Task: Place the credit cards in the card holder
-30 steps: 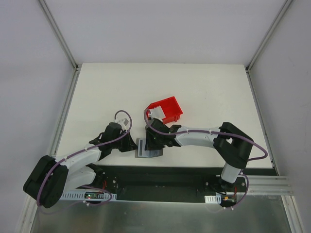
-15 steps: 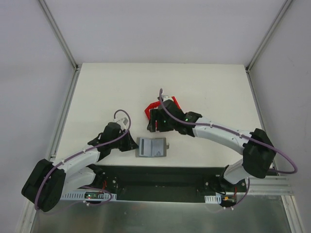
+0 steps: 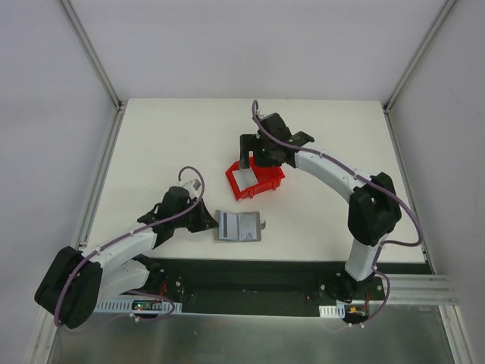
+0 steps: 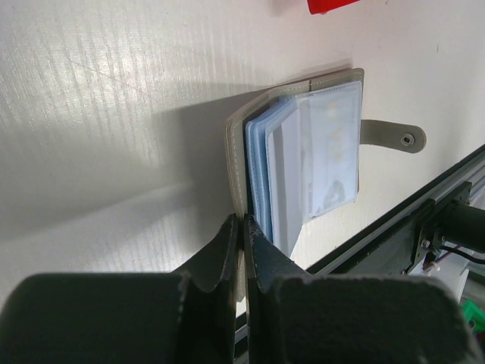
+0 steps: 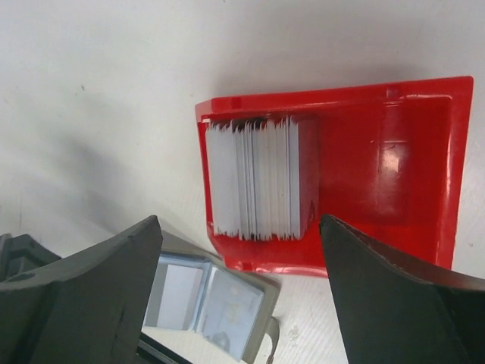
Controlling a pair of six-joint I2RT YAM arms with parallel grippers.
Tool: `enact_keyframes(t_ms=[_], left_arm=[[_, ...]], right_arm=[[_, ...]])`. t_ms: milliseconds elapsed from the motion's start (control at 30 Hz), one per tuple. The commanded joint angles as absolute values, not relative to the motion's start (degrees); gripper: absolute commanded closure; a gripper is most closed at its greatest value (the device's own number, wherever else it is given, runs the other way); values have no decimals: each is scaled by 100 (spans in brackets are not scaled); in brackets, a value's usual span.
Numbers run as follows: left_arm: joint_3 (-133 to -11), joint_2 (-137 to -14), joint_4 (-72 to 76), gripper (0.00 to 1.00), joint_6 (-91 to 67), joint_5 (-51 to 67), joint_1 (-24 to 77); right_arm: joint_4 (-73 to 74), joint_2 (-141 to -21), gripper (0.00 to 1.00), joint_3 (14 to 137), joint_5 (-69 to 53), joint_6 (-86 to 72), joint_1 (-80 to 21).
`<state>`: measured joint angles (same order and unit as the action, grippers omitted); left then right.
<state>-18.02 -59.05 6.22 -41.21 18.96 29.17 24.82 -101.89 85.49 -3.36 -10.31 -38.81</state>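
Note:
The grey card holder (image 3: pixel 239 226) lies open near the table's front edge, with pale cards in its blue-grey slots (image 4: pixel 330 152). My left gripper (image 3: pixel 206 220) (image 4: pixel 242 221) is shut on the edge of its left cover. A stack of white credit cards (image 5: pixel 258 178) (image 3: pixel 244 176) stands on edge in the left end of the red bin (image 5: pixel 394 167) (image 3: pixel 265 182). Above the bin's far side hangs my right gripper (image 3: pixel 252 161) (image 5: pixel 241 220), open and holding nothing. The card holder (image 5: pixel 212 299) shows below the bin in the right wrist view.
The holder's strap with its round snap (image 4: pixel 395 137) sticks out to the right. The black front rail (image 3: pixel 250 274) runs just in front of the holder's near edge. White walls and metal frame posts (image 3: pixel 91 53) enclose the table.
My right gripper has left the card holder, moved back over the red bin and opened wide. The left gripper has kept its hold; the holder has barely shifted.

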Motion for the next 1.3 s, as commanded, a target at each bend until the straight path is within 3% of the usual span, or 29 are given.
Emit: enact_keyframes(t_ms=[0, 367, 800, 1267], left_arm=[[-2048, -5994, 571, 100, -4122, 1872, 2909], [-2057, -6099, 571, 100, -4078, 1863, 2909], [-2092, -6223, 563, 100, -4025, 1863, 2900], [-2101, -6240, 580, 100, -3981, 1916, 2900]], right_arm=[[2874, -10730, 11, 9131, -888, -651, -3709], [2733, -11539, 4, 9492, -1345, -518, -3586], [2611, -11997, 2, 9624, -1872, -562, -3489], [2452, -11611, 18, 9378, -2382, -606, -3454]])
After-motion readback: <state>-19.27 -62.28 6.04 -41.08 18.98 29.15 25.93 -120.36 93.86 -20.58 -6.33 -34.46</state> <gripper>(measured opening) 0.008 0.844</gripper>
